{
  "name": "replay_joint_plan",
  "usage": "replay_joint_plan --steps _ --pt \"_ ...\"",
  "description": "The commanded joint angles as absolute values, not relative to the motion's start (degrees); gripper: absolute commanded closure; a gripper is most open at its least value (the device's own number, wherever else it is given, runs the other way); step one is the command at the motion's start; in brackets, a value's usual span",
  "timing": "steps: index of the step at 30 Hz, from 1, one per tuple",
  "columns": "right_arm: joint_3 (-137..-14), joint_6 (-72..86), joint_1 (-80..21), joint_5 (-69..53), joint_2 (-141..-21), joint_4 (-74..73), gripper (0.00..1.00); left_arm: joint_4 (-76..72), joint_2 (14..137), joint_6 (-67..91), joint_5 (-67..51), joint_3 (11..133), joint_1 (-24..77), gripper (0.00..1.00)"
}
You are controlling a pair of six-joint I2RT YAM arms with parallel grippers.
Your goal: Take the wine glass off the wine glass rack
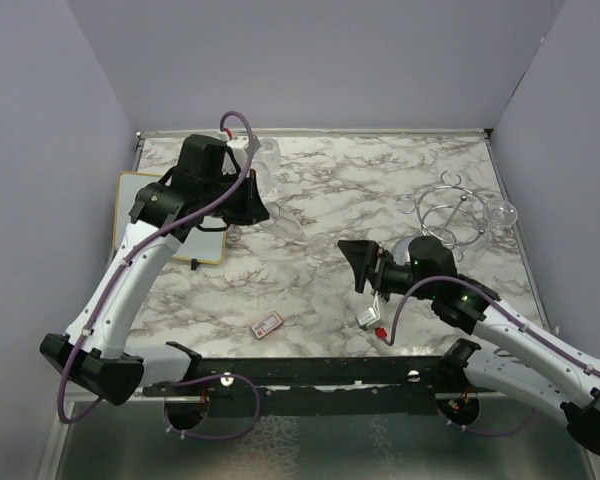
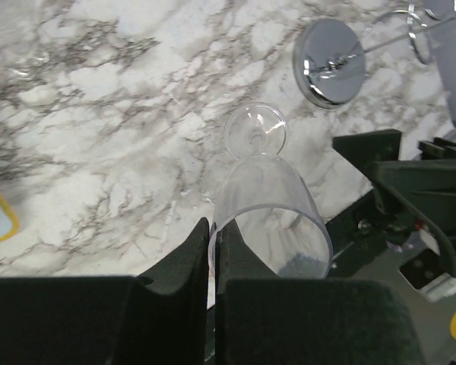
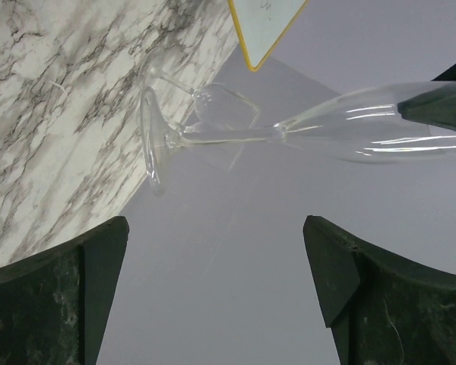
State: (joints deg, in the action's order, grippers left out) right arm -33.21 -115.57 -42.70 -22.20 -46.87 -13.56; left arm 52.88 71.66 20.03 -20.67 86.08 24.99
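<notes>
The left gripper [image 2: 213, 232] is pinched tight on the wine glass [image 2: 270, 205] rim, at ten o'clock on the marble table [image 1: 380, 170] and well apart from the wine glass rack [image 1: 445, 215] at three o'clock. The right gripper [image 3: 216, 251] faces the glass's foot, its fingers spread wide.

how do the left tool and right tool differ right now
The left tool is shut on the rim of the wine glass; the right tool is wide open and empty. The left tool sits by the whiteboard, the right tool near the wine glass rack. Both hang over the marble table.
</notes>
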Motion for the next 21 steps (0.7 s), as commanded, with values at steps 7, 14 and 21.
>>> replay_joint_plan --steps 7,14,21 --pt "-48.82 -61.62 -43.07 -30.19 -50.39 -8.16 0.0 57.57 79.37 14.45 6.2 88.58 25.19 1.0" --pt "-58.82 -26.74 -43.07 -14.08 -55.52 -0.12 0.0 57.56 85.28 12.9 12.37 92.19 24.76 1.0" --pt "-77.51 -15.48 -42.99 9.95 -69.48 -20.62 0.0 58.9 91.29 11.6 10.59 97.71 22.22 1.0"
